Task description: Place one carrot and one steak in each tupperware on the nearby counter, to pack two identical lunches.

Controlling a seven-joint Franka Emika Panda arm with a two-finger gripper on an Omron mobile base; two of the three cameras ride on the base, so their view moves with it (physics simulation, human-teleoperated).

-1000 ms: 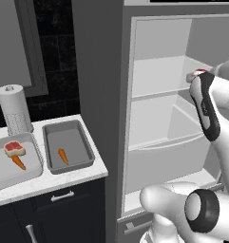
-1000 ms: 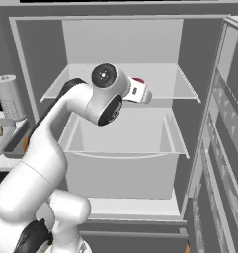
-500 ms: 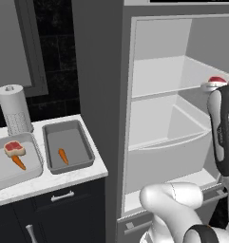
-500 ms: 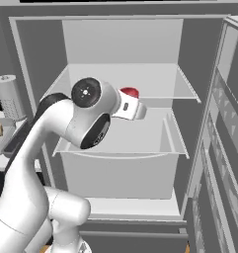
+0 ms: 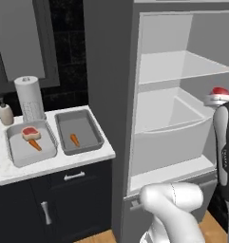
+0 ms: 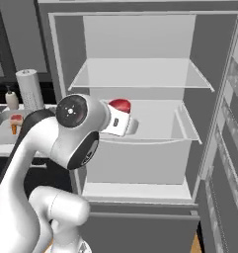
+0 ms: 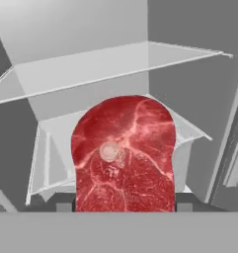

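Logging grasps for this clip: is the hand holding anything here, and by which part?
The hand holds a steak, gripped at its near lower end, with the rounded end pointing away toward the open fridge. The fingertips themselves are hidden behind the meat.

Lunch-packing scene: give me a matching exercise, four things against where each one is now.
Things:
1. steak in the gripper
2. lighter tray
3. darker tray
4. paper towel roll

Places or states:
A. holds a carrot alone
B. stands upright at the back of the counter
C. in front of the open fridge, off the counter
D. holds a steak and a carrot

Pairs: 1-C, 2-D, 3-A, 4-B
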